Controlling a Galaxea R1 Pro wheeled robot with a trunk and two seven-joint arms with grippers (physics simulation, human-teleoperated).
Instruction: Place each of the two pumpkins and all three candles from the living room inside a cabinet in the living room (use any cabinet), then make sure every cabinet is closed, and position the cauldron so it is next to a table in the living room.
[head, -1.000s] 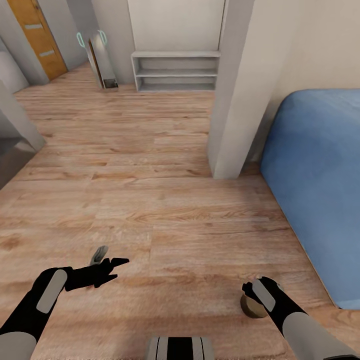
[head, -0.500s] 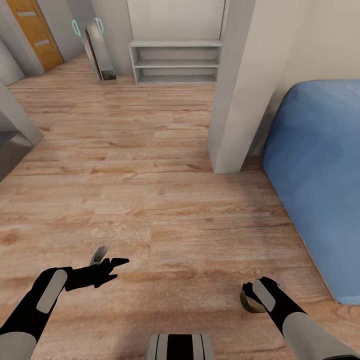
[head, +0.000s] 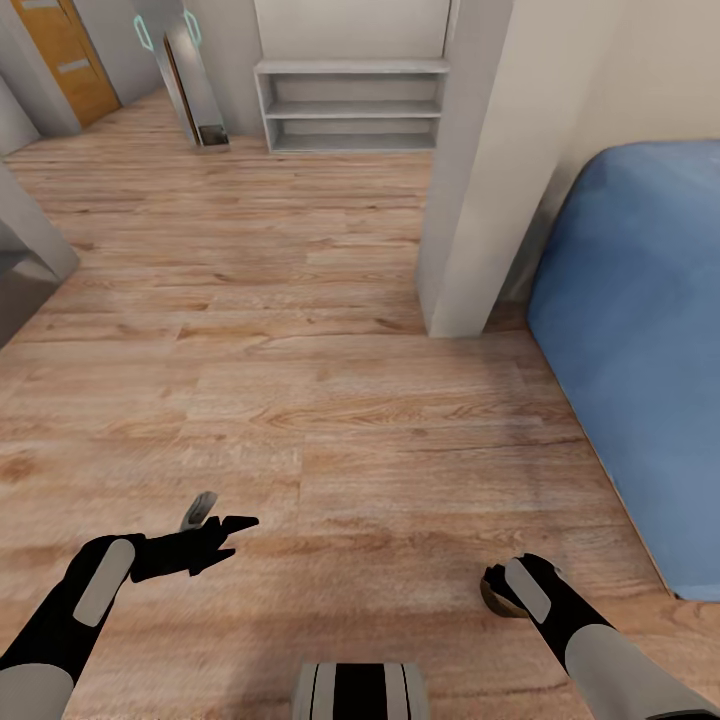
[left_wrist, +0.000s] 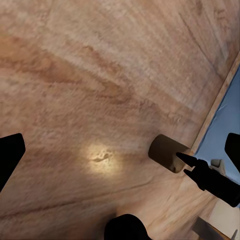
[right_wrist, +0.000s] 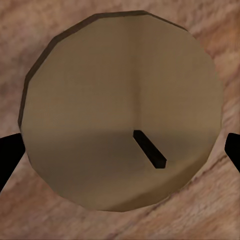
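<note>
Head view | L claw (head: 222, 527) spread, empty | R claw (head: 497, 583) open over tan candle (right_wrist: 122, 115)

Candle (head: 497, 598) half hidden behind right gripper (head: 512, 585)

No readable text, labels, brand names, numbers or signs appear anywhere. The light-brown wooden plank floor (head: 300, 330), the pale grey open shelf unit (head: 350, 105) and the orange door (head: 65, 55) carry no writing.
</note>
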